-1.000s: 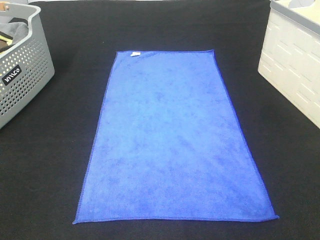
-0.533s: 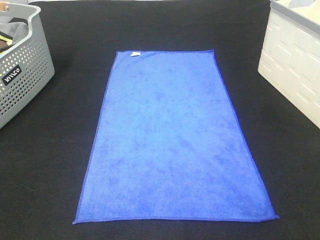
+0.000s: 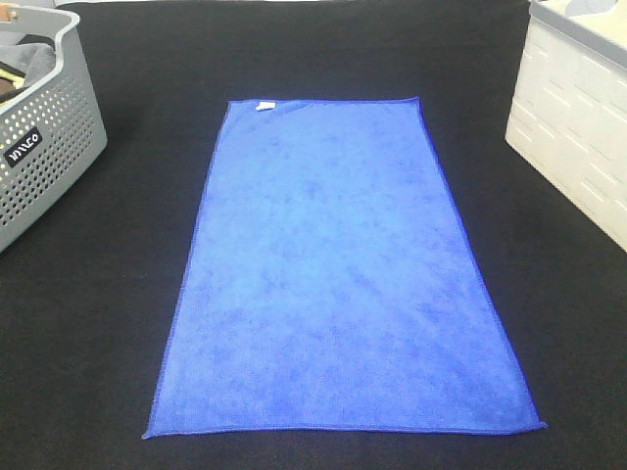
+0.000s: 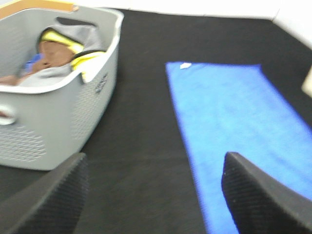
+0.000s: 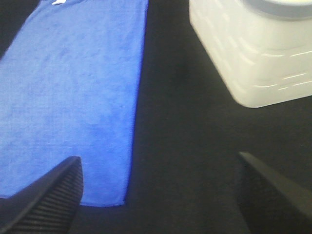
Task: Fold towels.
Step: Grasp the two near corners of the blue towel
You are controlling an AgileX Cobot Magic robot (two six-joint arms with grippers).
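Observation:
A royal-blue towel (image 3: 333, 264) lies flat and unfolded on the black table, long side running away from me, with a small white tag (image 3: 264, 105) on its far short edge. It also shows in the left wrist view (image 4: 239, 122) and the right wrist view (image 5: 73, 87). Neither gripper shows in the high view. My left gripper (image 4: 151, 195) is open and empty above bare table, left of the towel's near part. My right gripper (image 5: 158, 195) is open and empty above bare table, just right of the towel's near right corner.
A perforated grey basket (image 3: 49, 137) holding grey, yellow and dark cloths (image 4: 63, 48) stands at the far left. A white crate (image 3: 578, 117) stands at the far right; it also shows in the right wrist view (image 5: 253, 53). The black table (image 3: 98, 323) surrounds the towel.

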